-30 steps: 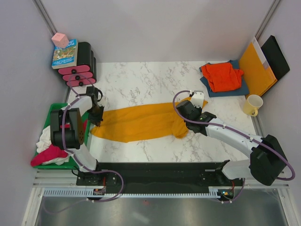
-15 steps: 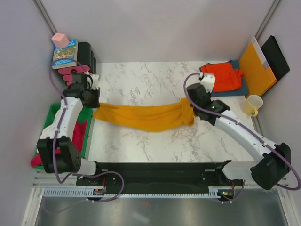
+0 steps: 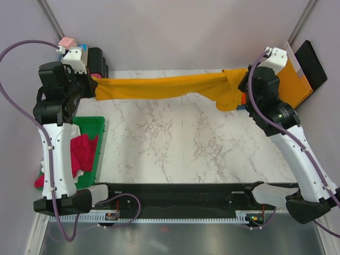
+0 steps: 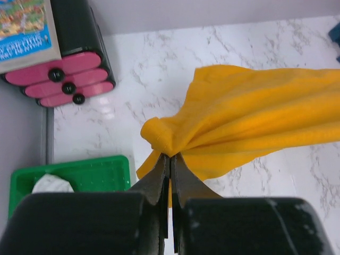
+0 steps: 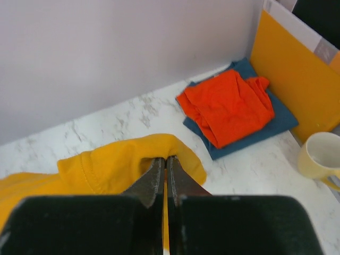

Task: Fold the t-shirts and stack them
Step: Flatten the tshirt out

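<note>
The mustard-yellow t-shirt [image 3: 159,87] is strung out between the two arms as one long, bunched band, held up over the far edge of the marble table [image 3: 180,138] and reaching from its far left corner to its far right corner. The left gripper [image 4: 170,158] has its fingers pressed tight together on one end of the cloth, and from that pinch the fabric fans out in soft creases, with a loose flap curling over just above the fingertips. The right gripper [image 5: 166,160] is likewise clamped on the other end, where the shirt is thicker: a stitched hem loops over the fingers and a lump of cloth droops below the band. The weave looks matte and plain, with no print. In the far right corner a red-orange shirt [image 5: 228,106] lies folded on top of a dark blue shirt [image 5: 268,130], beside the yellow folder [image 5: 292,79] and near a cream mug [image 5: 324,156]. On the table, at its left end, a green bin [image 3: 98,125] holds a magenta shirt [image 3: 82,151] and a white shirt [image 4: 50,184], both heaped.
</note>
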`<action>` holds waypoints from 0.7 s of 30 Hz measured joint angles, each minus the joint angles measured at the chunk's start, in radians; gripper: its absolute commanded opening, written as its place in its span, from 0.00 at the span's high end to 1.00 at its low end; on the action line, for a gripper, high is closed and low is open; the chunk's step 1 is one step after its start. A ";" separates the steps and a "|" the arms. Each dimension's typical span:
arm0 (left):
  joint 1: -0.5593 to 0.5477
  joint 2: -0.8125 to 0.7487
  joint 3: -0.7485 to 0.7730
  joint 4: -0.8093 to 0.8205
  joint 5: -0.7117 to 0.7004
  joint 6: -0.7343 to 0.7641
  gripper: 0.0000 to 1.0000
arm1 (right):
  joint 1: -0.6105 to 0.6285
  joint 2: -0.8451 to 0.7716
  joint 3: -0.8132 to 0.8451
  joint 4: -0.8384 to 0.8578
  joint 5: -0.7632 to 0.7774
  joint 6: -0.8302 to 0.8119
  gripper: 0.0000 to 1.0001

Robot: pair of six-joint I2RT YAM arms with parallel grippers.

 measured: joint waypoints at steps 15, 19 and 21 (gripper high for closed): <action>0.002 -0.051 -0.072 -0.024 0.053 0.001 0.98 | -0.027 -0.006 -0.060 -0.068 -0.053 -0.039 1.00; 0.002 0.124 -0.101 0.034 0.050 0.005 0.98 | -0.074 0.170 -0.063 -0.031 -0.089 -0.031 1.00; 0.002 0.225 -0.113 0.060 0.047 0.009 0.98 | -0.091 0.270 -0.059 -0.017 -0.103 -0.025 1.00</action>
